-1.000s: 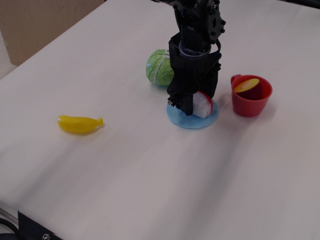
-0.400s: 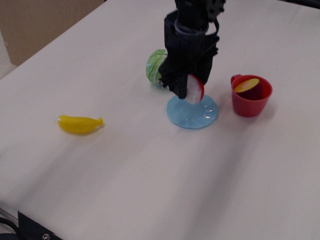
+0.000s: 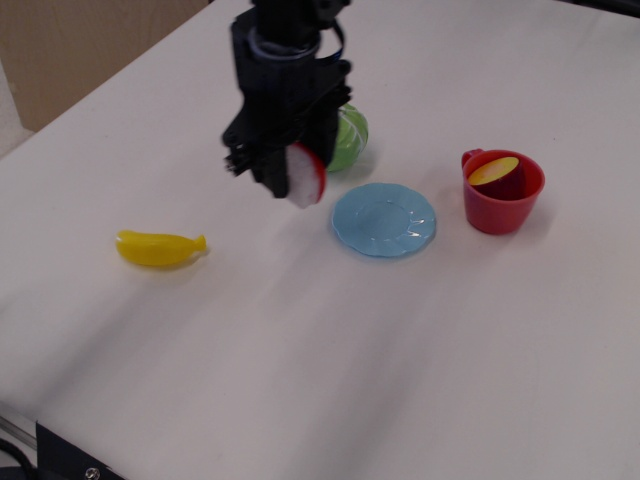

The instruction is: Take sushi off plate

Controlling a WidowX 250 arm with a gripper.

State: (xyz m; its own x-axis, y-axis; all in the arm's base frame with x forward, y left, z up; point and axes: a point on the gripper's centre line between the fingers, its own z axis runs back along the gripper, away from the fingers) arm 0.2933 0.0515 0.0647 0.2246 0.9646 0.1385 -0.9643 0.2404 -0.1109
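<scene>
My black gripper [image 3: 290, 180] is shut on the sushi [image 3: 304, 177], a white rice block with a red strip, and holds it in the air above the table. It hangs to the left of the light blue plate [image 3: 384, 220], which lies flat on the white table with nothing on it. The sushi is clear of the plate's rim.
A green cabbage [image 3: 348, 138] sits behind the plate, partly hidden by the arm. A red cup [image 3: 501, 190] with a yellow piece inside stands right of the plate. A yellow banana toy [image 3: 158, 248] lies at the left.
The gripper has lifted the sushi off the plate and carried it left, past the plate's rim. The plate now lies bare and the cabbage shows on the arm's right.
</scene>
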